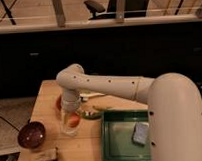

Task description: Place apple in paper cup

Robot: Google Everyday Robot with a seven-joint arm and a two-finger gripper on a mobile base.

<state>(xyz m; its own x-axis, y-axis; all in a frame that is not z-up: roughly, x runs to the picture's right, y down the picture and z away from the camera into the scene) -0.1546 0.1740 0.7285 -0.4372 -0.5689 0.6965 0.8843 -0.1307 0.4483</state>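
Note:
My gripper hangs straight down from the white arm over the left part of the wooden table. The apple, small and orange-red, shows right at the gripper's lower end. A pale white shape under and around it looks like the paper cup, standing on the table. I cannot tell whether the apple is held or rests inside the cup. The gripper covers most of the cup's mouth.
An orange bowl stands just behind the gripper. A dark reddish-brown bowl is at the front left, with a brown block in front of it. A green tray holding a grey-blue item lies to the right. A green item lies between gripper and tray.

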